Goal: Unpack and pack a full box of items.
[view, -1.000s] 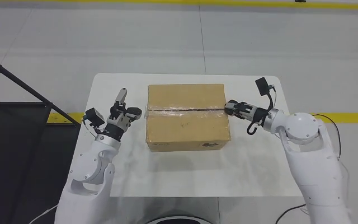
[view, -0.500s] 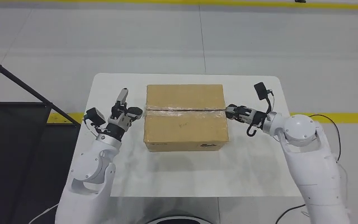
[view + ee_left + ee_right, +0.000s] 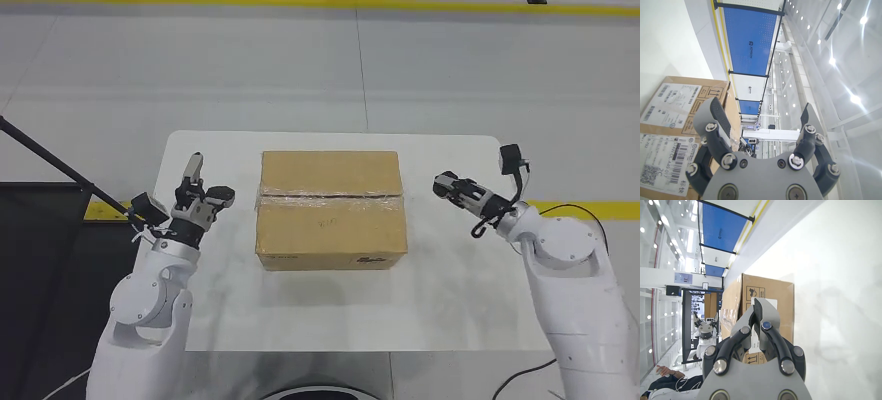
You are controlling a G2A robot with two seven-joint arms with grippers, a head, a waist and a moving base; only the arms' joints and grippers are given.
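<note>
So the brown cardboard box (image 3: 332,208) sits flat on the white table (image 3: 300,310), right in between the two claws, flaps down and clear tape (image 3: 330,197) running along the top seam. The left claw (image 3: 208,180) hangs just off one short end of it, fingers spread wide and nothing in them, not touching the cardboard. From its wrist cam the box (image 3: 677,106) is right in front of one fingertip of that claw (image 3: 762,108), with white barcode labels (image 3: 668,151) stuck on the end facing it. The right claw (image 3: 440,183) is off the opposite short end, pointing at the box with a clear gap of bare tabletop between its tip and the cardboard. Its fingers are pinched together with nothing between them; you can see it nicely from its wrist cam, claw (image 3: 757,306) clenched and the box (image 3: 768,289) straight ahead, a bit beyond the tips.
</note>
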